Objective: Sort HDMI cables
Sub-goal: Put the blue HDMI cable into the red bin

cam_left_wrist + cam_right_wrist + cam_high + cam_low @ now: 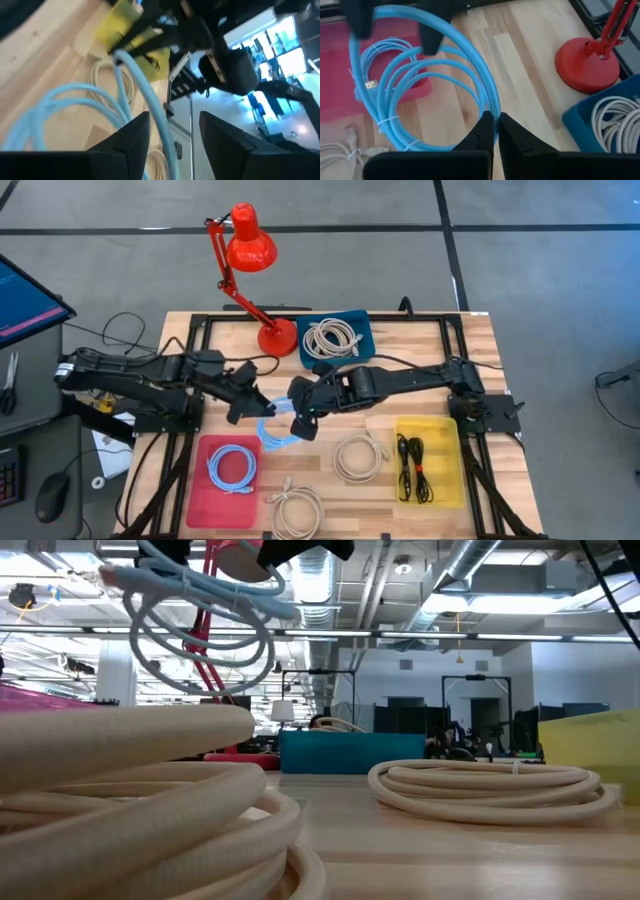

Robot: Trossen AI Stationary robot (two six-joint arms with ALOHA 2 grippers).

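A light-blue coiled HDMI cable (276, 431) hangs in the air over the table's middle, high up in the low view (200, 610). My right gripper (495, 118) is shut on one strand of it. My left gripper (175, 122) is open just left of it, its fingers on either side of a blue strand (150, 100). A second light-blue coil (232, 468) lies in the pink tray (200, 505). Beige coils lie in the blue tray (330, 338) and on the table (360, 456), (295, 510). Black bundles (412, 468) lie in the yellow tray. My right gripper pinches a strand of the light-blue coil's outer loop (492, 102) between its two fingertips, fingers across the strand. The coil is lifted clear of the table and hangs as loose round loops. My left gripper has a strand between its open fingers; I cannot tell whether it touches.
A red desk lamp (250, 250) stands at the table's far edge, its base (277, 337) beside the blue tray. The yellow tray (445, 435) sits at the right near side. A black frame edges the table. Bare wood shows between the pink tray and the lamp base.
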